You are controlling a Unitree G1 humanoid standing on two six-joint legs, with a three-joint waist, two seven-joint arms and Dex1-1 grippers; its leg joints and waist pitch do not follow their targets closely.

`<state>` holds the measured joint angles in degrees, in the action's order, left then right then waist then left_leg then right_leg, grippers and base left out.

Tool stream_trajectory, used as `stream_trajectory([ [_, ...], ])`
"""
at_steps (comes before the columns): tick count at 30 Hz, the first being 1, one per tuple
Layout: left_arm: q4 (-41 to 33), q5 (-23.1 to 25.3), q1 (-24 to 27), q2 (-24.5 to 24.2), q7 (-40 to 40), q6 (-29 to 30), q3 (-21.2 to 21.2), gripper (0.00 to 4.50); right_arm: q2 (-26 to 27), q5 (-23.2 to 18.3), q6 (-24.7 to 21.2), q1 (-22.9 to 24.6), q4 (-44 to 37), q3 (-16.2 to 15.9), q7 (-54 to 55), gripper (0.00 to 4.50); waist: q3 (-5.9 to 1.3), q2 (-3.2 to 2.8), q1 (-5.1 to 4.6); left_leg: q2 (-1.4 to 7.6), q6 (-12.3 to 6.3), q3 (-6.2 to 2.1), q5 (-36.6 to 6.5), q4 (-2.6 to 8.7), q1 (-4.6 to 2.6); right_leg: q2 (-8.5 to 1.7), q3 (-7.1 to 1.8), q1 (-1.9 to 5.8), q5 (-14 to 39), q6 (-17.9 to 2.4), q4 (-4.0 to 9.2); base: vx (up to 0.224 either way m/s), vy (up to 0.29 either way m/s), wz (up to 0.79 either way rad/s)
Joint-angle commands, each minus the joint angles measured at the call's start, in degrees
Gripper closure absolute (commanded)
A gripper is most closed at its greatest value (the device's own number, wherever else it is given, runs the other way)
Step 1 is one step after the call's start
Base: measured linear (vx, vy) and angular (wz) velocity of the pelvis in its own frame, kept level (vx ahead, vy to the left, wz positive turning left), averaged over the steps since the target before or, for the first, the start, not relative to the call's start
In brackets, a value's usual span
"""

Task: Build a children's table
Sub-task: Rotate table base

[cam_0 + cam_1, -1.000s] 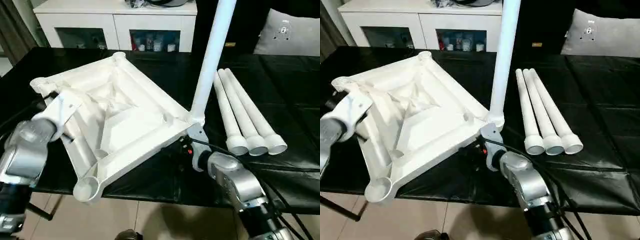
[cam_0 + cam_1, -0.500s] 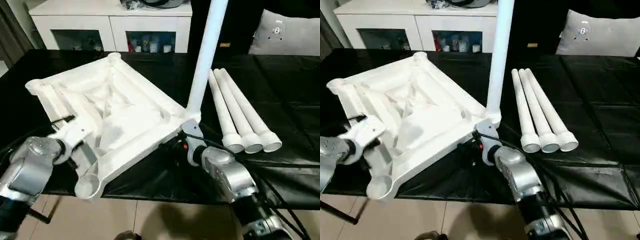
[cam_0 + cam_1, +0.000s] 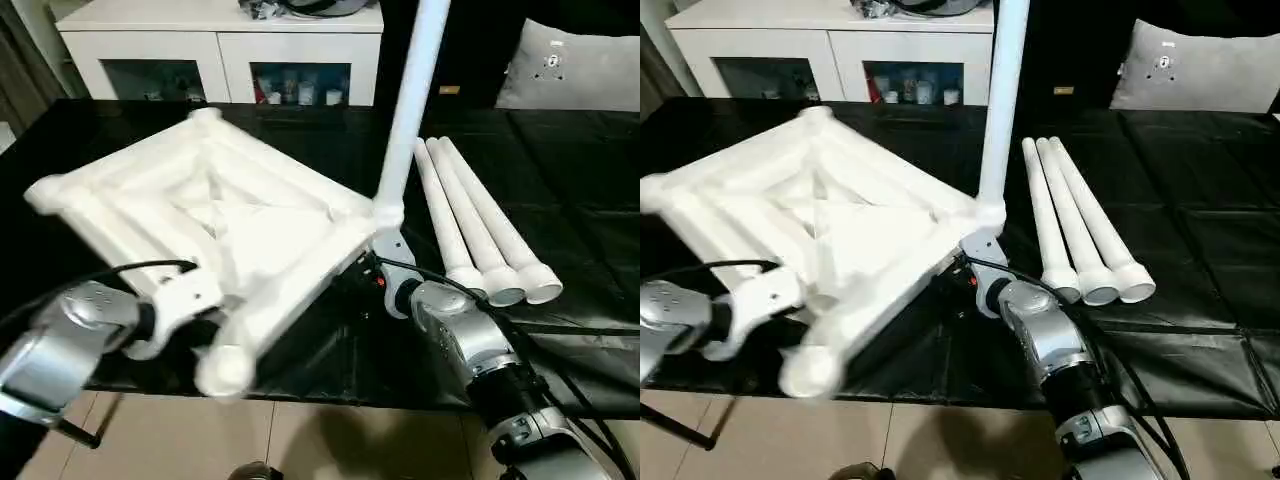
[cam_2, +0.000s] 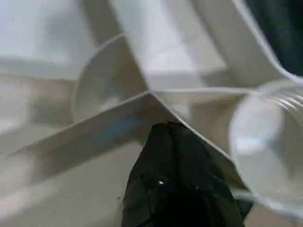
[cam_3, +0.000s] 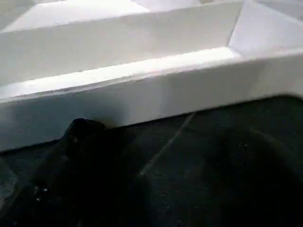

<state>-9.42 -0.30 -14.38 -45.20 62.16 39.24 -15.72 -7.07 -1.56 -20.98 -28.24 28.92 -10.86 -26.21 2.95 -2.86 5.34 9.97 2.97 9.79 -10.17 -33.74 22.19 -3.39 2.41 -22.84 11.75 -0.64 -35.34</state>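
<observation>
- The table top (image 3: pixel 210 220) lies upside down on a black surface (image 3: pixel 560 160), ribbed underside facing up, turned so one corner points toward the robot, close to the surface's front edge.
- One leg (image 3: pixel 410 100) stands upright in the top's right corner socket and runs out of the picture at the top.
- Three more legs (image 3: pixel 470 215) lie side by side on the black surface, just right of the top, touching one another, with their wide open ends toward the robot.
- The near corner socket (image 3: pixel 222 370) sits close to the black surface's front edge.
- The left gripper (image 3: pixel 195 300) is at the top's near-left edge, just beside the near socket. In the left wrist view a black finger (image 4: pixel 175 179) presses against a rib of the underside beside a round socket (image 4: pixel 265 137); whether the fingers are clamped on the rib cannot be told.
- The right gripper (image 3: pixel 975 270) is at the right corner, under the upright leg. In the right wrist view its black fingers (image 5: pixel 80 165) sit low on the black cloth just below the top's side wall (image 5: pixel 142 94); open or closed cannot be told.
- A white cabinet (image 3: pixel 220 50) with glass-fronted openings stands behind the surface, and a cushion (image 3: pixel 570 65) lies at the far right.
</observation>
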Motion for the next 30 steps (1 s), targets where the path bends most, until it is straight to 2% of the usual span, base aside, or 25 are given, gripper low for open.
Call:
stream_trajectory([
  [1, -0.4, -2.0, -1.4, 2.5, 1.2, -2.0, -1.7, 4.47, 0.0, 0.1, 0.6, -1.4, 1.0, 0.4, -0.2, 0.00, -3.60, -0.57, -0.01, 2.56, 1.73, -1.08, -11.1, 4.23, -1.23, -4.36, -2.50, 2.40, 3.4, -12.2, 3.39, 0.000, 0.000, 0.00],
  [6, 3.4, -1.7, -4.4, 8.5, -0.8, -4.4, -4.0, 4.47, -0.5, 0.2, 0.9, -2.1, 2.0, 0.6, -0.8, 0.00, -3.73, -0.21, -0.09, 2.52, 1.23, -0.96, -10.2, 3.98, -1.19, -4.39, -2.55, 2.68, 3.8, -12.1, 3.44, 0.000, 0.000, 0.00],
  [11, 5.9, -0.8, -7.0, 15.7, -3.0, -5.0, -8.0, 4.47, -0.6, 0.6, 2.0, -2.5, 2.8, -0.1, -1.7, 0.00, -3.94, 0.09, -0.13, 2.43, -0.08, -0.79, -7.3, 3.55, -1.01, -4.31, -2.46, 2.93, 0.6, -12.7, 3.24, 0.000, 0.000, 0.00],
  [13, 6.6, -0.6, -7.6, 17.7, -3.7, -5.4, -8.5, 4.47, -0.5, 0.6, 2.0, -2.6, 3.0, -0.1, -1.8, 0.00, -3.96, 0.16, -0.07, 2.47, -0.38, -0.88, -7.0, 3.50, -0.87, -4.47, -2.43, 3.16, 0.8, -12.8, 3.22, 0.000, 0.000, 0.00],
  [16, 9.1, 0.3, -8.8, 21.1, -6.4, -7.4, -8.8, 4.47, -0.4, 0.6, 1.9, -2.8, 3.2, -0.1, -2.4, 0.00, -3.92, 0.34, -0.21, 2.50, -0.87, -0.81, -7.5, 3.42, -0.96, -4.39, -2.44, 3.04, 2.5, -12.7, 3.48, 0.000, 0.000, 0.00],
  [20, 15.5, 3.9, -11.0, 24.3, -14.3, -11.5, -7.7, 4.47, -0.6, 0.9, 1.1, -2.9, 2.7, -0.1, -2.9, 0.00, -3.79, 0.41, -0.31, 2.55, -0.68, -0.88, -9.1, 3.44, -0.90, -4.39, -2.44, 3.01, 5.3, -12.1, 3.76, 0.000, 0.000, 0.00],
  [22, 19.6, 5.5, -12.4, 25.5, -19.0, -13.9, -6.1, 4.47, -0.8, -0.4, -1.3, -2.6, 1.0, 1.0, -3.7, 0.00, -3.73, 0.58, -0.31, 2.45, -0.60, -0.91, -10.0, 3.42, -0.89, -4.36, -2.49, 3.01, 7.4, -11.3, 3.97, 0.000, 0.000, 0.00],
  [25, 22.0, 6.5, -13.2, 26.0, -22.2, -16.7, -4.9, 4.47, -0.8, -1.0, -1.5, -2.5, -0.1, 2.0, -3.3, 0.00, -3.81, 0.65, -0.19, 2.58, -0.51, -0.98, -10.3, 3.43, -0.94, -4.48, -2.52, 2.89, 8.2, -10.8, 3.96, 0.000, 0.000, 0.00],
  [27, 23.0, 6.9, -13.6, 26.1, -23.6, -18.0, -4.4, 4.47, -1.0, -0.7, -1.0, -2.4, -0.7, 2.1, -2.9, 0.00, -3.93, 0.77, -0.09, 2.59, -0.64, -0.96, -9.6, 3.35, -0.89, -4.53, -2.52, 2.88, 7.6, -10.9, 3.92, 0.000, 0.000, 0.00],
  [28, 23.4, 7.0, -13.7, 26.2, -24.2, -18.4, -4.2, 4.28, -1.0, -0.9, -0.9, -2.4, -1.0, 2.2, -2.8, 0.00, -4.04, 0.69, -0.04, 2.61, -0.72, -1.01, -8.7, 3.30, -0.80, -4.47, -2.46, 2.93, 6.2, -11.0, 3.66, 0.000, 0.000, 0.00],
  [29, 24.9, 6.7, -14.4, 26.8, -26.4, -19.7, -2.4, 4.17, -1.4, -0.7, 0.4, -2.1, -3.2, 2.9, -1.7, 0.00, -4.04, 0.85, -0.01, 2.58, -1.07, -0.96, -8.0, 3.23, -0.74, -4.41, -2.46, 2.86, 5.0, -11.1, 3.58, 0.000, 0.000, 0.00],
  [30, 24.9, 6.7, -14.4, 26.8, -26.4, -19.7, -2.4, 4.17, -1.4, -0.7, 0.4, -2.1, -3.2, 2.9, -1.7, 0.00, -4.08, 0.84, 0.05, 2.53, -1.17, -0.89, -7.5, 3.12, -0.73, -4.36, -2.46, 2.88, 4.2, -11.1, 3.51, 0.000, 0.000, 0.00],
])
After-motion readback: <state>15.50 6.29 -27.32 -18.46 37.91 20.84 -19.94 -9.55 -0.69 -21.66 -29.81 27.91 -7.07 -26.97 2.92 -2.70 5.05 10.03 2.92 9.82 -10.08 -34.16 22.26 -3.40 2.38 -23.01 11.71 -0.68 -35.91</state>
